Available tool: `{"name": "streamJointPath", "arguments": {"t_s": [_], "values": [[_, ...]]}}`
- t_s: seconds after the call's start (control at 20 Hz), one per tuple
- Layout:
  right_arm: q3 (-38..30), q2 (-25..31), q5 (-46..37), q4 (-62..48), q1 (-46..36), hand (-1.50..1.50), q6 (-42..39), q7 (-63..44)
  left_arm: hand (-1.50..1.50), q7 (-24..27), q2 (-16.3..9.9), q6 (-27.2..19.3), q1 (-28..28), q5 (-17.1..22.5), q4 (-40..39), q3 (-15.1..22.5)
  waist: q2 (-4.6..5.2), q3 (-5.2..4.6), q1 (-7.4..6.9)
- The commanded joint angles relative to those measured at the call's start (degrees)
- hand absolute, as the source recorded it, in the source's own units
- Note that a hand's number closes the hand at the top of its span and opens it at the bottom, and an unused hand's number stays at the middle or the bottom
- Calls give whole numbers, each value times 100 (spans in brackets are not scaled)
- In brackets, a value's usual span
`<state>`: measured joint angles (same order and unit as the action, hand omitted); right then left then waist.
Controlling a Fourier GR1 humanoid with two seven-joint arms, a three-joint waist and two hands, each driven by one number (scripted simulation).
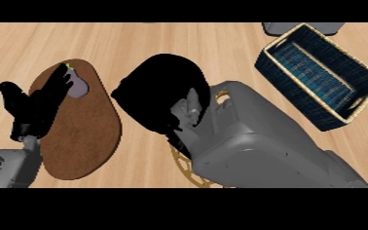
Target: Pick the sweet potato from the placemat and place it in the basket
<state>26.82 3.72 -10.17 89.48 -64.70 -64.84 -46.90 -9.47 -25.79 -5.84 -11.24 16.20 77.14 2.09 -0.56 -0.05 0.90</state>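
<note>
So the right hand (169,95) is curled over mid-surface, and I can't tell what it holds. The greyish-purple eggplant sits on the brown oval cutting board, touching the open left hand (36,105). Go first to the round golden placemat under the right hand; the dark blue woven basket (313,73) sits far right.

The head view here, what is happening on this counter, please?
The robot's right hand is raised over the middle of the wooden counter; it looks curled, and whether it holds anything cannot be seen. The left hand rests open over the brown cutting board, partly covering a purplish vegetable at the board's far end. The dark woven basket at the right has nothing in it.
</note>
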Motion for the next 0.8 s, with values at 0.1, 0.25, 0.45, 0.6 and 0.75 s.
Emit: {"name": "streamJointPath", "arguments": {"t_s": [0.1, 0.25, 0.45, 0.6, 0.75], "values": [[-672, 335, 646, 876, 484, -150, -578, -472, 0, 46, 280, -104, -102, -260, -98, 65, 25, 4, -15], [-465, 324, 237, 895, 976, -150, -361, 66, 0, -398, 302, -157, -10, -264, 481, 117, 46, 7, -107], [-448, 943, -325, 1672, 1891, -150, -366, 900, 0, 71, 168, 194, 37, -286, 129, -151, 66, 8, -116], [-54, 880, -1018, 1881, 2299, -150, 140, 1414, 0, -364, 199, 152, -355, -269, 97, -202, 74, 11, -121], [80, 1519, -1640, 1978, 2791, -150, 591, 2400, 0, 58, 251, 283, -229, -286, -133, -285, 94, 13, -130]]}}
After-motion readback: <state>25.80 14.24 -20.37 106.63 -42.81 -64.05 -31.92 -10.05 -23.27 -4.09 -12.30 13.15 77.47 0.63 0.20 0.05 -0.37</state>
